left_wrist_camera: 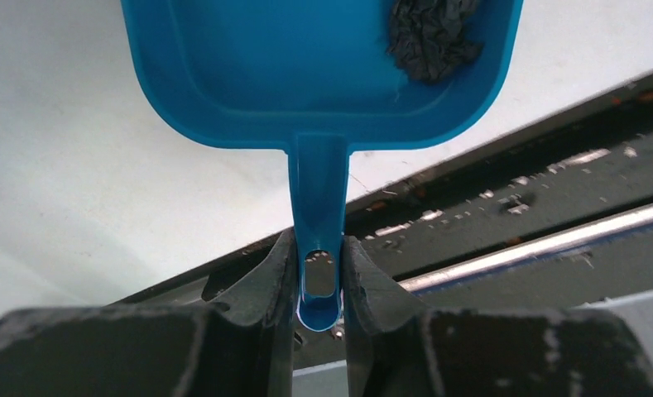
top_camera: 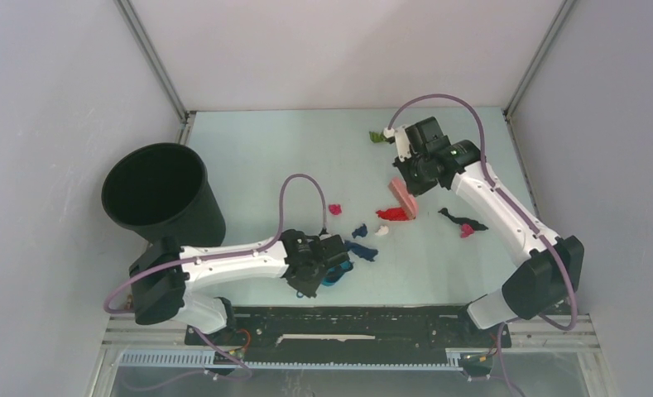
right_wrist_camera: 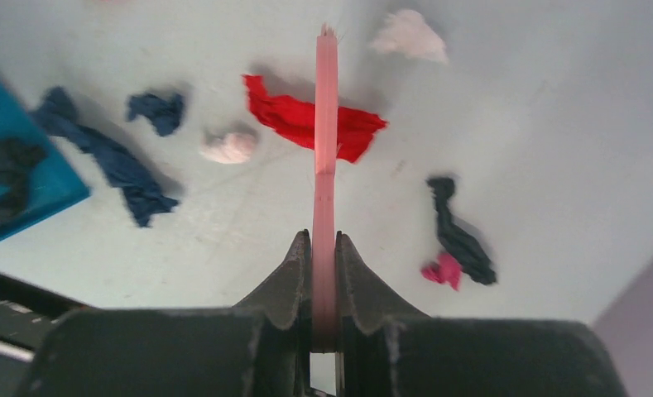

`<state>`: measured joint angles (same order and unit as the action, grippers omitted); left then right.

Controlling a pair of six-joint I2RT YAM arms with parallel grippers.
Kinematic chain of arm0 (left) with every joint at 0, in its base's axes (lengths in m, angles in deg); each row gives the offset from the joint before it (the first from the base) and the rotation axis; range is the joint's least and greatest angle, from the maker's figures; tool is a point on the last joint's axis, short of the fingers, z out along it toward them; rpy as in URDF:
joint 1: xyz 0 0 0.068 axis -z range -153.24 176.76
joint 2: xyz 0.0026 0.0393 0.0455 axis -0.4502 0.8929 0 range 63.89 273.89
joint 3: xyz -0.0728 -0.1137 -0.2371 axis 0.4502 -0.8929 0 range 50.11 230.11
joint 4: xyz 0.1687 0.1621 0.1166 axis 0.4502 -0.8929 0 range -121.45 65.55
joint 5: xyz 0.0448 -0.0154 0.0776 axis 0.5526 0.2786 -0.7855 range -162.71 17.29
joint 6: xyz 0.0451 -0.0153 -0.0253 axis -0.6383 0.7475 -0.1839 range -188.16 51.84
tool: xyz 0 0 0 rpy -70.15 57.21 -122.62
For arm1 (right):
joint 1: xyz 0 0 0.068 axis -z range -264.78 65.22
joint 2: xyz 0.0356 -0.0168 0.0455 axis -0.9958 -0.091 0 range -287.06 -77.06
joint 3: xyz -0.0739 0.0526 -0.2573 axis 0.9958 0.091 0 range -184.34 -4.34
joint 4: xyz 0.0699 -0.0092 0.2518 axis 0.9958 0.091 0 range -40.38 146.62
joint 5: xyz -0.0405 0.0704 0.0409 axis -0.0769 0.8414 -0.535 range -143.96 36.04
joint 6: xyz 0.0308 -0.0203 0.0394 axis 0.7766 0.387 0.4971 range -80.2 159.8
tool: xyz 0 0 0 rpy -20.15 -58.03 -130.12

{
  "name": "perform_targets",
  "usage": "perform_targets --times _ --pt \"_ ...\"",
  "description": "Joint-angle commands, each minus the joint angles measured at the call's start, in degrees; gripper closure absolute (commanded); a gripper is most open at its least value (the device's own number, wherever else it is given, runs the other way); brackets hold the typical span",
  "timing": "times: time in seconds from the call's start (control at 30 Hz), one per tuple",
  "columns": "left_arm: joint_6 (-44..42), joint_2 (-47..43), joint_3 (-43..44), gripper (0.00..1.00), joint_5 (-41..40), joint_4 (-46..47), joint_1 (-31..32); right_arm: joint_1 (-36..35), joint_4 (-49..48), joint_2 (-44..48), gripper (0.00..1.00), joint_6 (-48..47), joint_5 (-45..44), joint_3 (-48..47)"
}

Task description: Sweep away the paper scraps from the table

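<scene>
Dustpan (left_wrist_camera: pixel 290 66) holds a black scrap (left_wrist_camera: pixel 432 37) — bin's (top_camera: pixel 194 217) inside too dark.

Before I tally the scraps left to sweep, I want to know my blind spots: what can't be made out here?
Blue dustpan, in the left end effector: front lip cut off by the left wrist view's top edge.
Dark scrap in it: top cut off by the same edge.
Black bin: inside too dark in the top view to show contents.
Pink brush: edge-on in the right wrist view, bristles hard to make out.
</scene>
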<state>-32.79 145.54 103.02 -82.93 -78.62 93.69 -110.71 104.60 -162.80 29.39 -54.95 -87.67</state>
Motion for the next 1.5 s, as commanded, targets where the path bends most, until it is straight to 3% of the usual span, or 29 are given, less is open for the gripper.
perform_targets --times 0.0,0.23,0.53,0.97,1.33,1.47 --pt "-3.7 -1.2 5.2 1.00 4.6 -2.4 1.7 0.2 -3.5 3.5 1.00 -5.3 -12.2 1.4" --pt "-7.6 1.9 8.1 1.00 4.8 -3.6 1.7 0.0 -5.8 -0.4 1.00 -6.9 -15.8 2.3" --pt "-8.7 7.2 9.8 1.00 6.1 -0.8 1.7 -6.3 -5.7 -5.9 1.00 -4.6 -11.6 3.1" --pt "-10.8 14.4 16.1 1.00 1.7 1.6 0.2 -15.5 2.9 -6.7 1.00 -2.5 9.4 3.5" --pt "-9.0 12.7 13.1 1.00 -1.9 5.1 -0.1 -11.9 9.4 -2.4 1.00 -0.6 23.4 3.1" --pt "-8.0 10.1 9.5 1.00 -2.6 8.5 -0.1 -10.2 9.8 -1.0 1.00 -0.3 23.7 3.1"
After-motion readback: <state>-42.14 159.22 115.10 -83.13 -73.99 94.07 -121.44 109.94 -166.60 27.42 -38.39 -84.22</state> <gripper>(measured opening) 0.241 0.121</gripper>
